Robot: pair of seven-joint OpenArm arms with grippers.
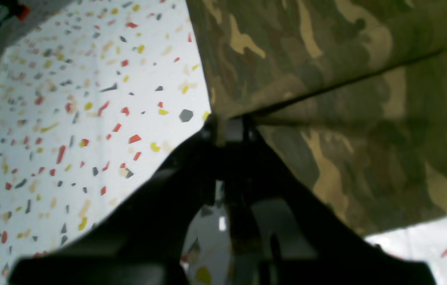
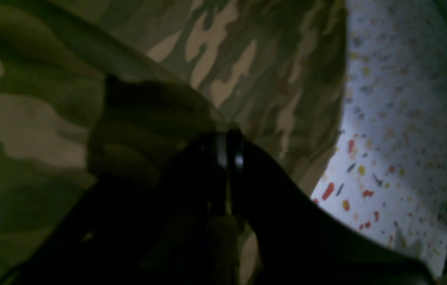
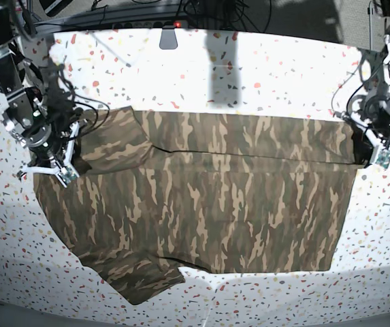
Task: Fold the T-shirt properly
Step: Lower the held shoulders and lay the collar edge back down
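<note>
The T-shirt [image 3: 201, 204] lies spread across the middle of the speckled table [image 3: 276, 68], hem toward the base view's right and sleeves toward its left. Its far long edge is already turned over onto the body, leaving a straight crease that runs across the cloth; this looks like the first lengthwise fold in progress.

The left claw [image 1: 229, 130] pinches the folded edge at the hem-side corner, its fingers pressed together on the cloth right where the crease ends, above the table. The right claw [image 2: 229, 152] is likewise closed on camouflage fabric at the sleeve-side end, with a flap draped over it, so part of its grip is hidden.

Holding the 2 opposite ends of the same edge probably keeps the cloth taut between the arms, so the fold lands straight rather than sagging or bunching. The near sleeve [image 3: 143, 279] remains flat and unfolded, so much of the task seems left.
</note>
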